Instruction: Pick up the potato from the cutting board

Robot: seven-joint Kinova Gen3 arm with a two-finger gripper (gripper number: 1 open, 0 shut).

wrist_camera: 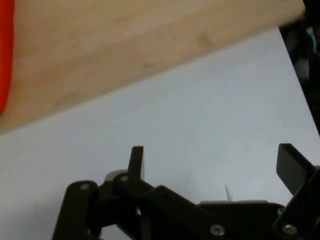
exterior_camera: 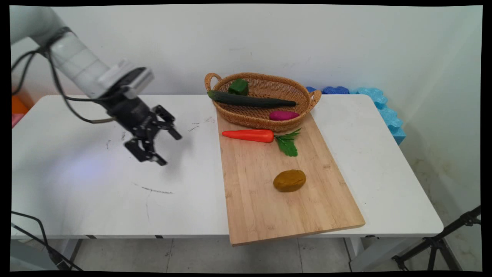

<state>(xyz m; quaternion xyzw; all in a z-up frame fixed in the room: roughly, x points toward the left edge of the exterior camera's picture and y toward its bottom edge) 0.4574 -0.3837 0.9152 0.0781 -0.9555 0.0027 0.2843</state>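
We've got the black two-finger gripper (exterior_camera: 169,148) hanging over bare white table (exterior_camera: 96,184), left of the light bamboo cutting board (exterior_camera: 269,192), well apart from everything on it. Fingers spread wide, nothing between them; the hand view confirms it, both fingertips (wrist_camera: 136,159) splayed with only tabletop in the gap. Gripper points toward the board, whose long edge (wrist_camera: 150,55) runs across the top of the hand view, with a sliver of the orange plastic carrot (wrist_camera: 5,55) at the left margin.

On the board: that carrot (exterior_camera: 248,135) with green leaves lies crosswise just in front of the oval woven wicker basket (exterior_camera: 265,119), which sits on the board's far end. A brown lumpy potato-like piece (exterior_camera: 289,180) rests nearer the middle, apart from the carrot. In the basket: a long dark green cucumber (exterior_camera: 250,100) lying across it, a green bell pepper (exterior_camera: 238,87) behind it, a purple sweet-potato shape (exterior_camera: 283,115) at the front wall.

Carrot is the closest item to the gripper, but there's no contact. We read this as a free-hover state, nothing engaged. Blue foam pieces (exterior_camera: 380,104) line the table's far right corner.
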